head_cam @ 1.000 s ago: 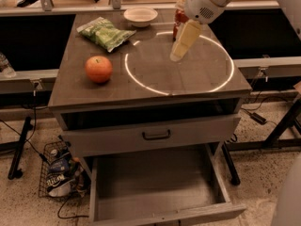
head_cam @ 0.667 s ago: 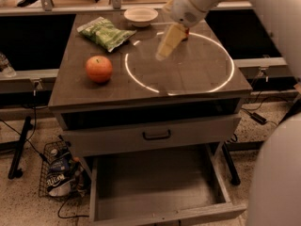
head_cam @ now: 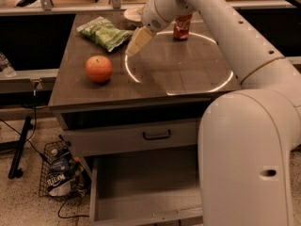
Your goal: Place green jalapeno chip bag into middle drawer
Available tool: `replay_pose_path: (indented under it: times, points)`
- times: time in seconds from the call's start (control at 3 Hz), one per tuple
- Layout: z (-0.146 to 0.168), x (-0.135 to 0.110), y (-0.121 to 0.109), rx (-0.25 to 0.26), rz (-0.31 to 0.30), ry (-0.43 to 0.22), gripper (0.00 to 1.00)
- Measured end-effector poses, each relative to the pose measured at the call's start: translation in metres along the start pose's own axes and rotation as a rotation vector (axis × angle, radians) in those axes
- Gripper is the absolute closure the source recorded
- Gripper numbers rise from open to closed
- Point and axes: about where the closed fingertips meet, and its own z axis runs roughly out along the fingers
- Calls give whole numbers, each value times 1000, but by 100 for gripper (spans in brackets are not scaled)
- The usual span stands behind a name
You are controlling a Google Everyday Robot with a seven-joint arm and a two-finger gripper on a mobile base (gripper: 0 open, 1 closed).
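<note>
Leftward the gripper (head_cam: 132, 48) has swung, from mid-tabletop (head_cam: 178, 76) to just right of the bag (head_cam: 103, 32), which lies back left. Its arm (head_cam: 235, 46) reaches in from the right, wrist tilted down-left. The gripper is released, not clenched. The drawer (head_cam: 141, 192) stands open below.

- No text, brand or number is legible anywhere.
- The gripper (head_cam: 133, 44) hangs over the tabletop; it bears no markings.
- Green jalapeno chip bag (head_cam: 104, 32), just beside the gripper to the view's left: white lettering, unreadable.
- Red can (head_cam: 182, 26), beyond the gripper to the view's right: markings unreadable.
- Container (head_cam: 59, 185) in a floor basket, far below the gripper: label lettering unreadable.
</note>
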Motion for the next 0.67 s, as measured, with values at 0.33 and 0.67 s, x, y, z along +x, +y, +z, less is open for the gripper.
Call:
replay_pose_path:
  times: [0.33,0.67]
  points:
    - [40,-16,-16,11,40,-59,0]
    - [77,-22,-35,35,114,-87,0]
